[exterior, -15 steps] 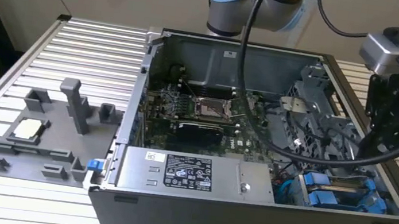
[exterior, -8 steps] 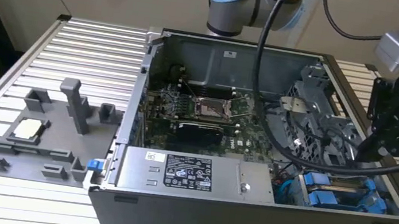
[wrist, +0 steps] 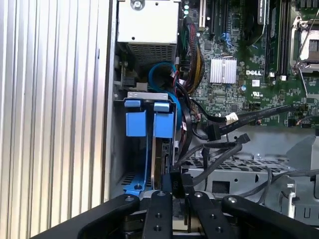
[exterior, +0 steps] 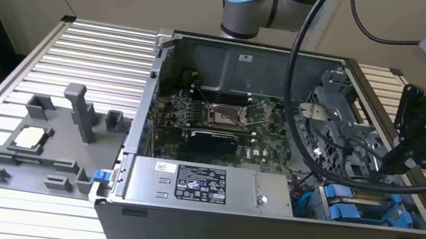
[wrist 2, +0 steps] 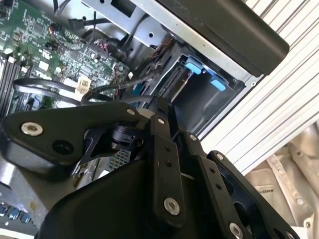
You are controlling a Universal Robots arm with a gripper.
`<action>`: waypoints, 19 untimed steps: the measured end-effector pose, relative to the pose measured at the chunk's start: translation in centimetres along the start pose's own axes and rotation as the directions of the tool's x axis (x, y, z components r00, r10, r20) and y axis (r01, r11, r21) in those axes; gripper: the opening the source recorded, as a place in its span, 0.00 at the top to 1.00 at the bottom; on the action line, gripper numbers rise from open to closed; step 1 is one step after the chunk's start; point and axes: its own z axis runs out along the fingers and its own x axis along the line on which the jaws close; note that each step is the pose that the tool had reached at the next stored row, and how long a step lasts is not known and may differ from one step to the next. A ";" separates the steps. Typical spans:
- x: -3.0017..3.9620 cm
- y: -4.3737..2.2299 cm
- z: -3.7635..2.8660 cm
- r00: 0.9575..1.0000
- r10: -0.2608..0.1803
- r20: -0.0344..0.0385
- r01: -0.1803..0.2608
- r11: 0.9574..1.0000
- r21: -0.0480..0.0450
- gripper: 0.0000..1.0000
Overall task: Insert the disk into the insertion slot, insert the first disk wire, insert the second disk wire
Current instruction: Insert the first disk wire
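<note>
White lettering runs along the black housing of the gripper (exterior: 394, 165) in the exterior view. The power-supply box (exterior: 269, 195) carries a white label of fine print, too small to read. In the first wrist view, the motherboard (wrist: 234, 94) bears a white maker's logo and certification marks. A black wire (wrist: 259, 113) carries a white tag, illegible.

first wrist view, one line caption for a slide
Gripper at the blue-fitted insertion slot, disk seated edge-on inside, black cables alongside.

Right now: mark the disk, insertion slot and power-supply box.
disk (wrist: 159, 158), first wrist view, its beige edge.
insertion slot (wrist: 147, 95), first wrist view, grey metal rim.
power-supply box (exterior: 200, 184), exterior view, its labelled face.
</note>
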 end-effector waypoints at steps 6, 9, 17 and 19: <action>0.22 -0.03 0.15 1.000 0.000 0.000 0.000 1.000 -0.001 0.81; 0.92 -0.14 0.41 1.000 0.000 0.003 0.000 1.000 -0.002 0.81; 2.25 -0.52 0.90 1.000 0.000 0.012 0.001 1.000 -0.011 0.81; 2.27 -0.53 0.91 0.999 -0.002 0.049 0.003 1.000 -0.009 0.81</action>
